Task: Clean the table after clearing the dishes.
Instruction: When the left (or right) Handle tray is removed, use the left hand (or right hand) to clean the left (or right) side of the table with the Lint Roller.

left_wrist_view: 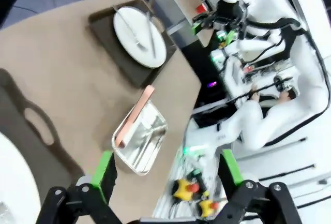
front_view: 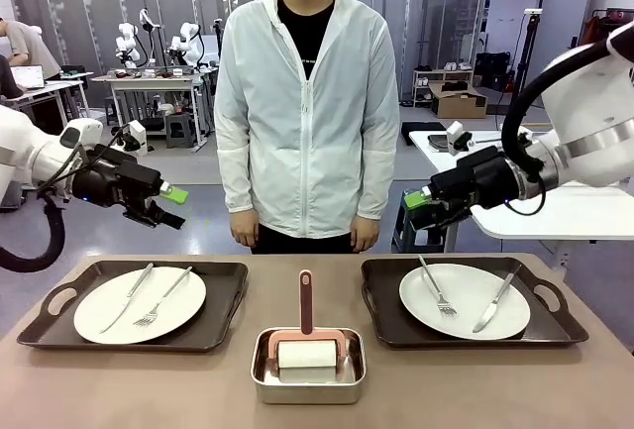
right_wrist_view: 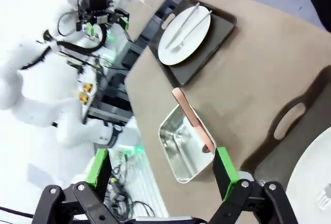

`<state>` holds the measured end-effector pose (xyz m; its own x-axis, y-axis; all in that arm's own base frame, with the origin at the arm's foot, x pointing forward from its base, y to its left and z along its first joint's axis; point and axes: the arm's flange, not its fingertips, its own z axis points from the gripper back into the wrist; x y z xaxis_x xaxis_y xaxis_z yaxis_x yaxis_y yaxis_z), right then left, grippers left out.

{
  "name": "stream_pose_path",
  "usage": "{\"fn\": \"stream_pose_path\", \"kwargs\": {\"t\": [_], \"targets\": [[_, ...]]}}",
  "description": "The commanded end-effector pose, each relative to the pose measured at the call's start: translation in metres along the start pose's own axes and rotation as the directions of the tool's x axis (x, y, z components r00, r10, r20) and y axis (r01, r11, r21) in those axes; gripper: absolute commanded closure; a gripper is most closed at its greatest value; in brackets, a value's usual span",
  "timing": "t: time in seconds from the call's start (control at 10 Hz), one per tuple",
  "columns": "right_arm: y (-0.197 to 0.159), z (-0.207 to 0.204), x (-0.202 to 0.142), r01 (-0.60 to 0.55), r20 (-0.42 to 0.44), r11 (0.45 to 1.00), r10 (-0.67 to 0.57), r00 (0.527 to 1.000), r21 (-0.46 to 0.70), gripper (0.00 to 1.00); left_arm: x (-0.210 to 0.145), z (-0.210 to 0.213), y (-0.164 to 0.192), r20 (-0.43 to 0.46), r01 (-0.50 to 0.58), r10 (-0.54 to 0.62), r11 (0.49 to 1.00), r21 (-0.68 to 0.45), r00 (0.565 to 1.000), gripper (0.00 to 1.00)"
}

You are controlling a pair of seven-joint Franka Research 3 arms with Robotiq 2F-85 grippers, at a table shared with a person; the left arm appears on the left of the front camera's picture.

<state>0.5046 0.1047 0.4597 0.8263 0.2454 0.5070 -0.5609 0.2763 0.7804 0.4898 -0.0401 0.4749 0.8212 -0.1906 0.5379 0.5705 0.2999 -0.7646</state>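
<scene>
Step in hand: clearing, and nothing is lifted yet.

The large matte taupe-brown desk (front_view: 446, 394) still carries everything:
- Robot's left: a round white plate (front_view: 91, 312) with a silver fork and knife, on a dark brown handled rectangular tray (front_view: 223, 300).
- Right: a second white plate (front_view: 466, 295) with the same cutlery, on a second brown tray (front_view: 381, 320).
- Between them at the near edge: a small steel pan (front_view: 307, 391) holding a pink-handled white roller (front_view: 307, 355).

The left jaws are spread wide and empty, in the air beyond the left tray's far edge. The right jaws are the same, wide apart with nothing held, above the far side of the right tray. The person (front_view: 307, 122) stands at the far edge, hands down, touching nothing.

Next, as I read it, each arm drops to its own tray. The jaws should square up across a handle cut-out or the rim, then lift level so the cutlery doesn't slide. The roller comes only once the desk is bare.
</scene>
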Motion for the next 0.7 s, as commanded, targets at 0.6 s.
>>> {"fn": "stream_pose_path", "kwargs": {"t": [0.6], "targets": [[-0.014, -0.001, -0.003, 0.037, 0.017, 0.999, -0.038, 0.999, 0.026, 0.0, 0.004, -0.006, 0.002, 0.038, -0.038, 0.039, 0.999, -0.037, 0.999, 0.0]]}}
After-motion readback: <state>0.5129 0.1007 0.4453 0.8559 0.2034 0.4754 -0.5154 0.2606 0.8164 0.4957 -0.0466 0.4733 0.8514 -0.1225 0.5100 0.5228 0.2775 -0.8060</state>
